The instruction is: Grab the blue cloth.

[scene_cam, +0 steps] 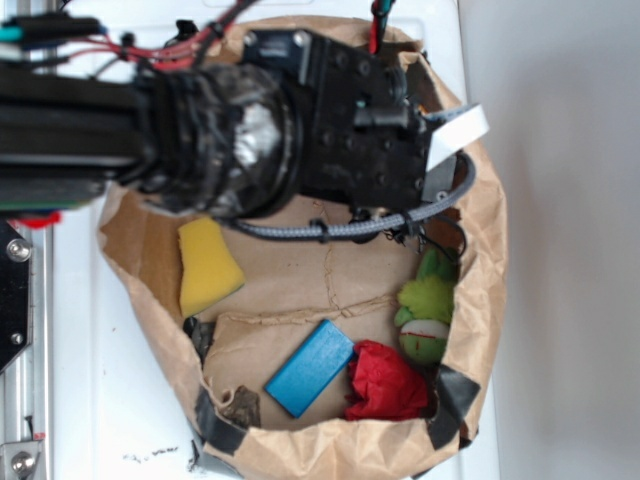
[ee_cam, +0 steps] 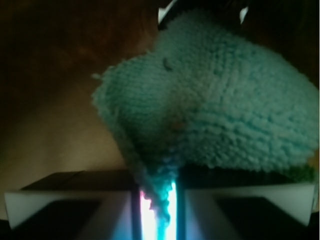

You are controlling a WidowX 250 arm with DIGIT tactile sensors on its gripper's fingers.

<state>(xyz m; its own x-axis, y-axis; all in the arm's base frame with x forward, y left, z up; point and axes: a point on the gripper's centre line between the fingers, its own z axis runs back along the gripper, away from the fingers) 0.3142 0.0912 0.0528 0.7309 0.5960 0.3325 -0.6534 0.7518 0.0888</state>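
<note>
The brown paper bag (scene_cam: 480, 250) holds a yellow sponge (scene_cam: 207, 267), blue block (scene_cam: 310, 367), red cloth (scene_cam: 385, 382) and green plush toy (scene_cam: 425, 310). The gripper (ee_cam: 157, 210) pinches the blue cloth (ee_cam: 220, 115) between closed fingers (ee_cam: 65, 202).

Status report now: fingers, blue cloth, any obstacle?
Fingers shut on blue cloth, a fold pinched between them. Cloth hangs bunched below the gripper. Nothing seen in the way.

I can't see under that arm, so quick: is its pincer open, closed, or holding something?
Pincer: closed, pinching a fold of the blue cloth.
</note>
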